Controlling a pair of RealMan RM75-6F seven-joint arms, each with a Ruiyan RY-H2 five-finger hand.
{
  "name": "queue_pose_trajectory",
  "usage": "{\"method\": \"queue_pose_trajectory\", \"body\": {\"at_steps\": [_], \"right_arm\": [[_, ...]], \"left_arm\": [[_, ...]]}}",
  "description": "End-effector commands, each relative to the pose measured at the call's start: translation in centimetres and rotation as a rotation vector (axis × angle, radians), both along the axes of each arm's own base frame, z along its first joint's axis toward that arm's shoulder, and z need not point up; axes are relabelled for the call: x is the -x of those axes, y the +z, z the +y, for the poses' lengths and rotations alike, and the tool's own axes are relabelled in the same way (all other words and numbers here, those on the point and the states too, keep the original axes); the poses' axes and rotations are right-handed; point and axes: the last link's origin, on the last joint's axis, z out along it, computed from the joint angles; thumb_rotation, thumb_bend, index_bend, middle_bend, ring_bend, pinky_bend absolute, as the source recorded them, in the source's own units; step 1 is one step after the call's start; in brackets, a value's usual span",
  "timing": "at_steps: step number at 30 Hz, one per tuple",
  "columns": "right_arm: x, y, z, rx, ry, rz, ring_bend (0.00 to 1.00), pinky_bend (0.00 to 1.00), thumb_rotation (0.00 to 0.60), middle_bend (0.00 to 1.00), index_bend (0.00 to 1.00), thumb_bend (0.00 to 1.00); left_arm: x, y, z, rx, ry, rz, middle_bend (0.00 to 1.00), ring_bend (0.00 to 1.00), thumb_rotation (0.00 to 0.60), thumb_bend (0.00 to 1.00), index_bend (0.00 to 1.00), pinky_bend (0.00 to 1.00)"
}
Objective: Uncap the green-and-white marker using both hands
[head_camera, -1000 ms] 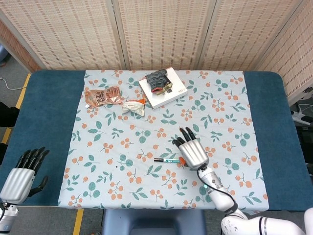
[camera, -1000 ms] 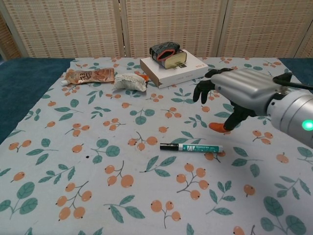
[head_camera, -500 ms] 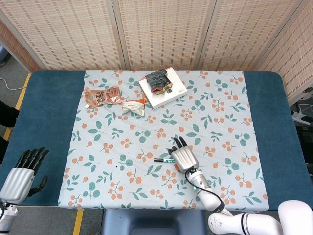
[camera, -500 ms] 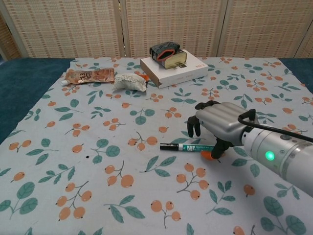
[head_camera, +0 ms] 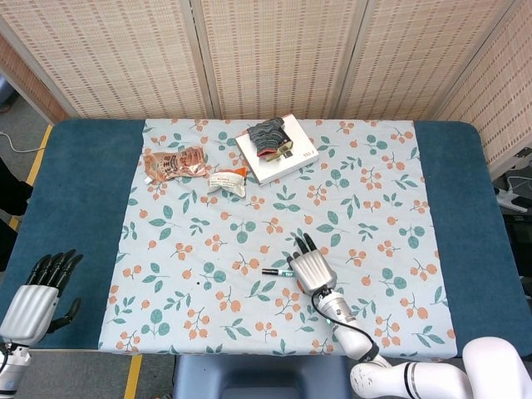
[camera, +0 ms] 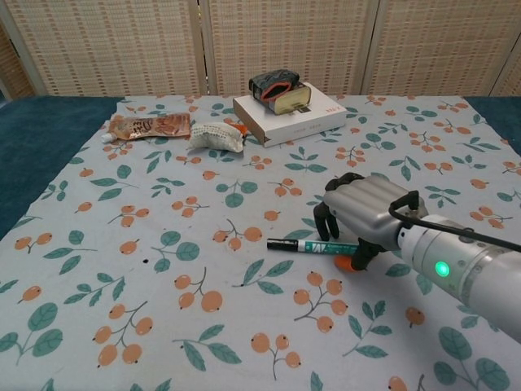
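Reaching over the marker (camera: 316, 244), the right hand (camera: 362, 213) curls around it; grip unclear. Left hand (head_camera: 37, 298), at eight o'clock, waits with fingers apart. Next: lift.

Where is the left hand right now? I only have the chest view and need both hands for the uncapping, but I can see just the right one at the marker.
Observer: The left hand is at the near left corner of the dark blue table, off the floral tablecloth and far from the marker.
Operator: Is it holding anything?
Observer: No. The head view shows its black fingers stretched out with nothing in them.
Operator: How does the right hand sit over the marker from above?
Observer: From above, the right hand covers most of the green-and-white marker. Only its black-capped end pokes out towards the left hand's side.
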Motion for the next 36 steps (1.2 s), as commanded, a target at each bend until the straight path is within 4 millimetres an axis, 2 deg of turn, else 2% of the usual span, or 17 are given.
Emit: {"method": "queue_pose_trajectory", "body": {"at_steps": [1, 7, 13, 17, 20, 22, 26, 29, 31, 35, 36], "right_arm": [[0.1, 0.0, 0.0, 0.000, 0.001, 0.010, 0.08, 0.00, 0.600, 0.44, 0.48, 0.22], [0.2, -0.1, -0.1, 0.000, -0.009, 0.023, 0.10, 0.00, 0.600, 0.46, 0.51, 0.23], [0.4, -0.2, 0.0, -0.005, -0.011, 0.037, 0.15, 0.00, 0.600, 0.52, 0.59, 0.28], [0.5, -0.4, 0.1, -0.009, -0.013, 0.039, 0.20, 0.00, 0.600, 0.60, 0.68, 0.35], [0.3, -0.3, 0.2, 0.006, 0.003, 0.007, 0.28, 0.00, 0.600, 0.68, 0.78, 0.40], [0.2, 0.0, 0.2, 0.016, 0.023, -0.011, 0.31, 0.00, 0.600, 0.71, 0.81, 0.42], [-0.2, 1.1, 0.1, 0.032, 0.048, -0.069, 0.33, 0.00, 0.600, 0.73, 0.81, 0.42], [-0.7, 2.3, -0.2, 0.045, 0.072, -0.100, 0.34, 0.00, 0.600, 0.74, 0.81, 0.42], [-1.2, 2.9, -0.5, 0.052, 0.083, -0.118, 0.34, 0.00, 0.600, 0.74, 0.82, 0.42], [-2.4, 3.7, -0.8, 0.049, 0.075, -0.164, 0.34, 0.00, 0.600, 0.74, 0.82, 0.42], [-2.7, 3.8, -0.8, 0.048, 0.075, -0.170, 0.34, 0.00, 0.600, 0.74, 0.82, 0.42]], "left_arm": [[0.0, 0.0, 0.1, 0.002, 0.002, 0.001, 0.00, 0.00, 0.600, 0.44, 0.00, 0.06], [0.0, 0.0, 0.1, -0.001, 0.005, -0.001, 0.00, 0.00, 0.600, 0.44, 0.00, 0.06], [0.0, -0.1, 0.1, 0.002, 0.008, 0.001, 0.00, 0.00, 0.600, 0.43, 0.00, 0.06], [0.0, 0.0, 0.2, 0.003, 0.010, 0.002, 0.00, 0.00, 0.600, 0.44, 0.00, 0.06], [0.0, -0.1, 0.3, 0.004, -0.003, -0.002, 0.00, 0.00, 0.600, 0.44, 0.00, 0.06], [-0.3, -0.2, 0.3, 0.011, -0.025, -0.012, 0.00, 0.00, 0.600, 0.44, 0.00, 0.07], [-0.8, -0.7, 0.8, 0.016, -0.069, -0.075, 0.00, 0.00, 0.600, 0.46, 0.00, 0.14], [-1.5, -1.8, 2.1, 0.027, -0.109, -0.134, 0.07, 0.02, 0.600, 0.46, 0.03, 0.24], [-2.5, -2.6, 3.0, 0.039, -0.134, -0.149, 0.12, 0.07, 0.600, 0.46, 0.07, 0.32], [-5.3, -5.8, 5.9, 0.112, -0.143, -0.209, 0.20, 0.21, 0.600, 0.46, 0.12, 0.57], [-5.9, -6.5, 6.5, 0.126, -0.140, -0.212, 0.20, 0.23, 0.600, 0.46, 0.13, 0.59]]}}
